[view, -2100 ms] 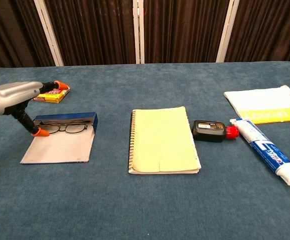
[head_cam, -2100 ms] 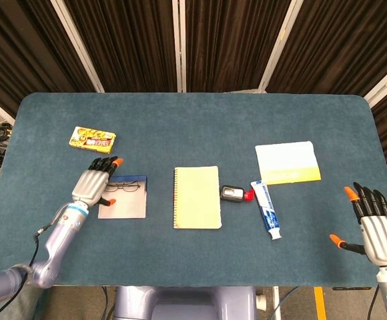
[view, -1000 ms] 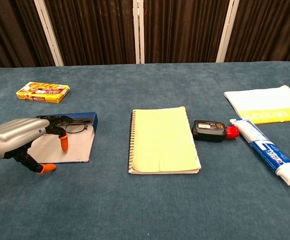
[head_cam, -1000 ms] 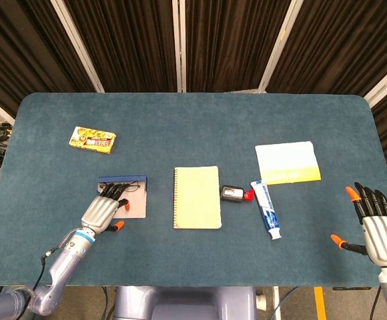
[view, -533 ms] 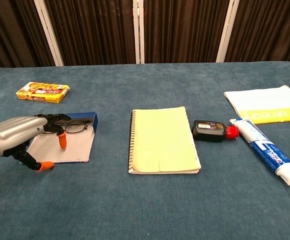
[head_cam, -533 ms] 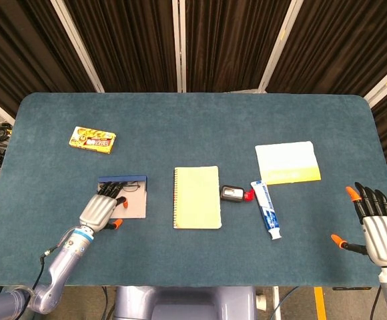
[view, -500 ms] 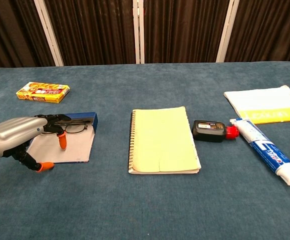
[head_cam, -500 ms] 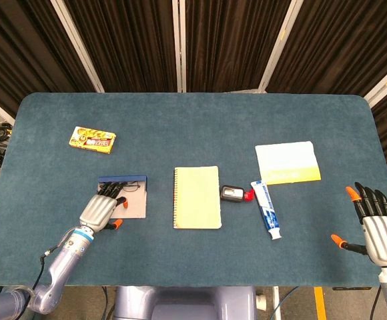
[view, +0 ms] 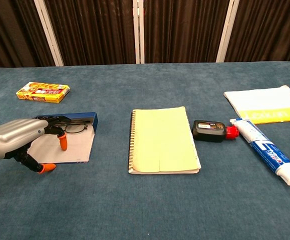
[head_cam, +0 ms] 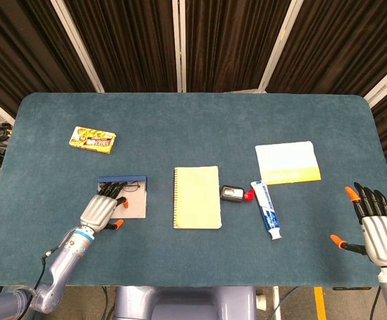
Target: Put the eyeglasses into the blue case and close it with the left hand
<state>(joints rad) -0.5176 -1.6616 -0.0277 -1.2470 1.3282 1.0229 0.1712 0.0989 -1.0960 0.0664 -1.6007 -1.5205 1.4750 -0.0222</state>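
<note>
Hidden or unclear, for your reference:
- eyeglasses: your left hand covers their left part; too small to make out from the head view.
- blue case: left portion behind the same hand (contact cannot be told).
- right hand: absent from the chest view; wrist cut by the head view's lower edge.
- toothpaste tube: print unreadable.

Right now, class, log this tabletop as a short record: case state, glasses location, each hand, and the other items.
case: flat blue eyeglass case lies open, lid flap flat on the table
glasses: thin dark-framed eyeglasses inside, at its far edge
left hand: over the case's near-left part, holding nothing
right hand: open, at the table's right edge
other items: yellow spiral notebook, blue-and-white toothpaste tube, yellow snack box
</note>
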